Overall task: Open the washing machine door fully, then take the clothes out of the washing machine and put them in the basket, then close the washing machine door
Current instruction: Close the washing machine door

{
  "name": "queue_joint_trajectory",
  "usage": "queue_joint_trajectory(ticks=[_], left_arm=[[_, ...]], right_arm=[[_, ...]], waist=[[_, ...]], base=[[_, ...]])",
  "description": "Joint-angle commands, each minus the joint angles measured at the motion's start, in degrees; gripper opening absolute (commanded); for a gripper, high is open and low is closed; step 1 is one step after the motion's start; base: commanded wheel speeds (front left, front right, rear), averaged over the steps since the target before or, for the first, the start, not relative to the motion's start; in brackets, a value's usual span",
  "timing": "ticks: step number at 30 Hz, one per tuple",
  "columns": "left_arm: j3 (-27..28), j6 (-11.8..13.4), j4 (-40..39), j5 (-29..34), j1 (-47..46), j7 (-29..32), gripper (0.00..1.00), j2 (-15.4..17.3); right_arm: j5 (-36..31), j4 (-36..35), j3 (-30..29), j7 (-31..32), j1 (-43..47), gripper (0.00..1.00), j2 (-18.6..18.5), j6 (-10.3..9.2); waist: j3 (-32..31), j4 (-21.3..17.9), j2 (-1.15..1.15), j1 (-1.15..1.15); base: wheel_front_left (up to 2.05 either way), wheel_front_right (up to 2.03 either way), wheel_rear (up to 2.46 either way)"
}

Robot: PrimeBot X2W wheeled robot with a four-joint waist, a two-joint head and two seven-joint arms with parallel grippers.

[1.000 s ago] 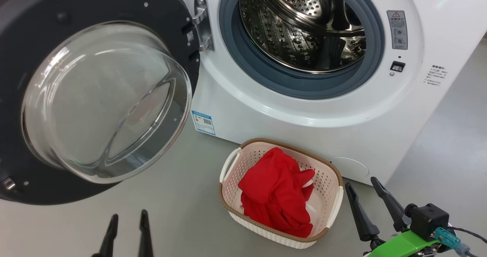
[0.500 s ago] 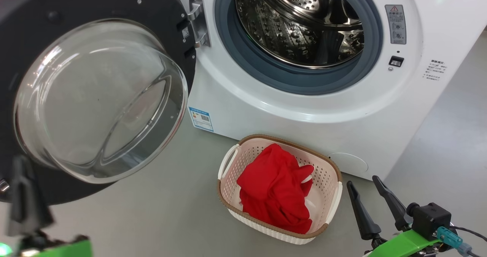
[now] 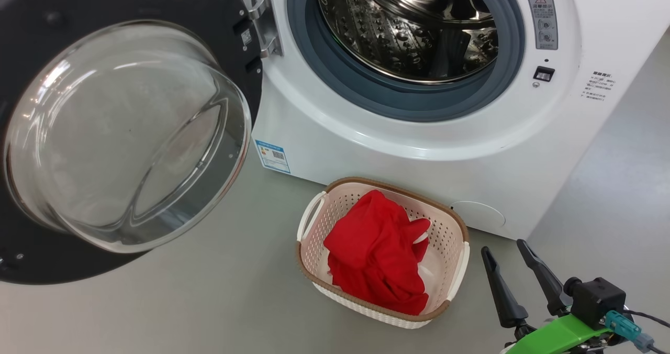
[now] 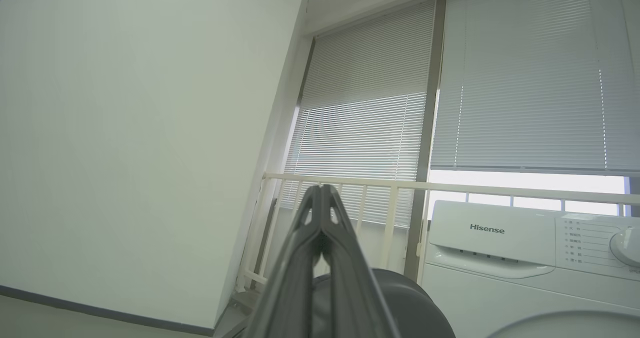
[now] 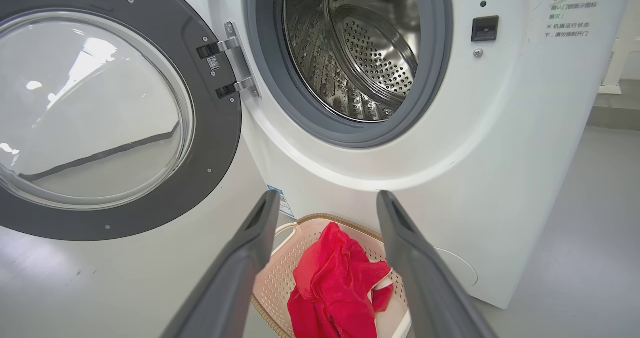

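Note:
The washing machine (image 3: 377, 139) stands with its door (image 3: 120, 129) swung wide to the left, and its steel drum (image 3: 413, 29) looks bare. The red clothes (image 3: 377, 252) lie in the basket (image 3: 314, 223) on the floor in front. My right gripper (image 3: 502, 252) hovers open, low to the right of the basket. In the right wrist view its fingers (image 5: 240, 268) frame the clothes (image 5: 335, 283) and the basket (image 5: 275, 278), with the door (image 5: 215, 143) to the left. The left gripper (image 4: 321, 190) is shut on nothing and points up past the door's dark edge (image 4: 400, 303), left of the washing machine (image 4: 500, 258).
Grey floor spreads around the basket and to the right of the washer (image 3: 617, 186). In the left wrist view a pale wall (image 4: 125, 128), a white railing (image 4: 400, 184) and window blinds (image 4: 450, 88) stand behind the washer.
My left gripper has shut and swung left and up out of the head view. The head camera has shifted slightly; the right gripper, the basket and the door keep their places.

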Motion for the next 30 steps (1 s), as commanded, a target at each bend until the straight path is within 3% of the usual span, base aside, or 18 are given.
queue_joint_trajectory(ticks=[1,5,10,18,30], left_arm=[[2.6,-0.7,0.0,-1.2,-2.9,-0.2,0.00,3.0],[4.3,-1.1,4.6,-4.5,-7.0,-0.2,0.00,5.3],[5.3,-1.3,13.9,-8.8,-13.0,1.0,0.00,10.5],[6.3,-0.3,31.9,-12.0,-21.6,9.4,0.00,20.9],[3.4,2.0,48.0,-14.3,-29.4,26.4,0.00,29.0]], right_arm=[[-0.8,-1.4,0.9,-0.4,-1.3,1.00,-0.4,0.37],[-0.9,-1.5,0.7,-0.4,-1.4,1.00,-0.4,0.37],[-1.0,-1.7,0.5,-0.4,-1.8,1.00,-0.5,0.37],[-0.9,-1.9,0.7,-0.4,-2.7,1.00,-1.0,0.37],[-0.9,-1.9,0.8,-0.4,-3.6,1.00,-1.6,0.37]], waist=[[0.1,0.0,0.00,0.00],[0.4,-0.1,0.00,0.00],[1.1,-0.1,0.00,0.00],[2.5,-0.9,0.00,0.00],[4.0,-1.7,0.00,0.00]], base=[[0.00,0.00,0.00],[0.00,0.00,0.00],[0.00,0.00,0.00],[0.00,0.00,0.00],[0.00,0.00,0.00]])
